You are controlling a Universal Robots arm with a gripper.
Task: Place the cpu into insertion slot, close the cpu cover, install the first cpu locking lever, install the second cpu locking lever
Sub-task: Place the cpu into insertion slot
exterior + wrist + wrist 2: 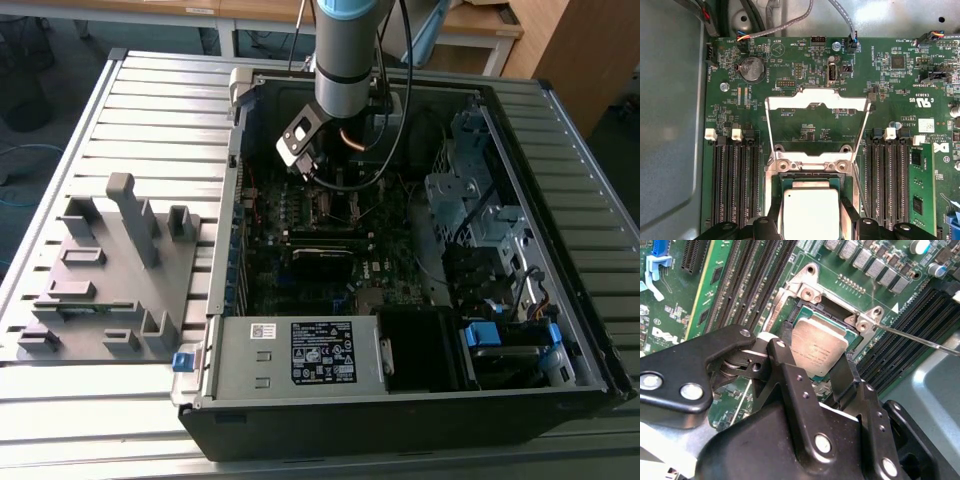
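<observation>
Inside the open computer case [400, 430], we find the gripper [815, 354] closed narrowly on the cpu [818, 342], with its fingers [786, 340] against two opposite edges. The cpu lies within the rim of the insertion slot [792, 315] on the green motherboard [805, 65]. The cpu cover [817, 99] is swung back, open.

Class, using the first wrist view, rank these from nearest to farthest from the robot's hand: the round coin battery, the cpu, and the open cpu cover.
Measured from the hand in the first wrist view:
1. cpu: nearest, between the hand's fingers.
2. cpu cover: swung open, beyond the cpu.
3. coin battery: farthest, past the cover's far bar and off to one side.
</observation>
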